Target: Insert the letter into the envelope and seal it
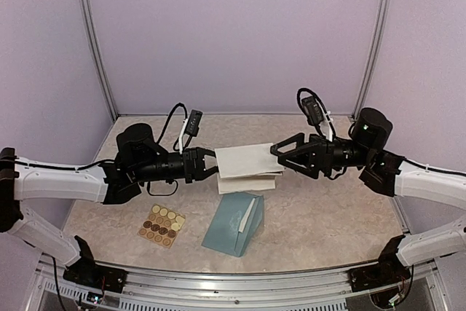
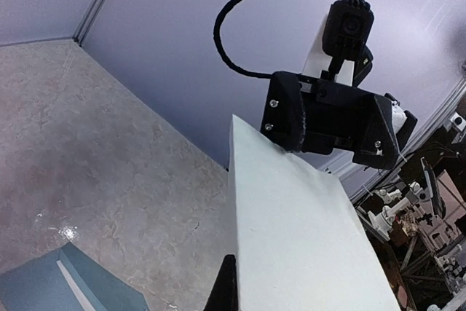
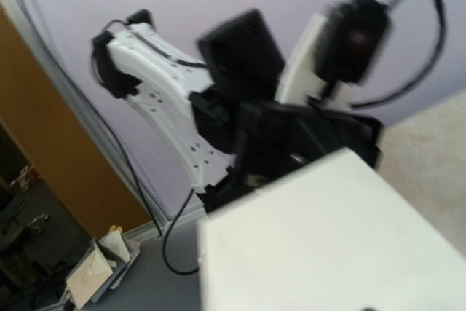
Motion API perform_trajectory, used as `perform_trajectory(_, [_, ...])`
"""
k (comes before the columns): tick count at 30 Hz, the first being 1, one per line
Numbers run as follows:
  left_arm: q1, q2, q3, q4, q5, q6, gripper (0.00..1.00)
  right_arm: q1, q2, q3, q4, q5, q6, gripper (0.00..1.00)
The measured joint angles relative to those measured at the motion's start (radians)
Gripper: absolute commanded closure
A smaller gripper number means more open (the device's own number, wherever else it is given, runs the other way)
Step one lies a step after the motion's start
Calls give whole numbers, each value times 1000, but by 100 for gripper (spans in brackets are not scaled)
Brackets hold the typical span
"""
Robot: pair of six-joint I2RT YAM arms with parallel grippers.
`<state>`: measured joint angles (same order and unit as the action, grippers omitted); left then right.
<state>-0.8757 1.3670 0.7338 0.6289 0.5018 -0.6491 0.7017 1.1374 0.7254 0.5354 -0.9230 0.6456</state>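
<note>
Letter-carrying step: left gripper (image 1: 214,164) clamped on letter (image 1: 247,164), aloft behind envelope (image 1: 229,229). Right gripper (image 1: 280,154) jaws spread, gripping nothing. Next, you close right gripper on letter and open left.

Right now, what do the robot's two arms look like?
The left arm and right arm are white lower down, with chunky black joints farther out. Each ends in two black pointed fingers. A small black camera sits above each wrist, with a black cable looping from it.
</note>
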Motion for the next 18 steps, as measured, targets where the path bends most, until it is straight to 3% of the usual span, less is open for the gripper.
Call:
perform_trajectory(8, [0,-35,-8,-15,16,55,100,-5,-79,-10,-86,173,-24,7])
perform_trajectory(13, [0,-59,-24,-24,14,80,100,-7,-63,64,-253,332,-43,4])
perform_trajectory(18, [-1,-61,-27,-24,14,89,100,-9,25,95,-322,335,-45,4])
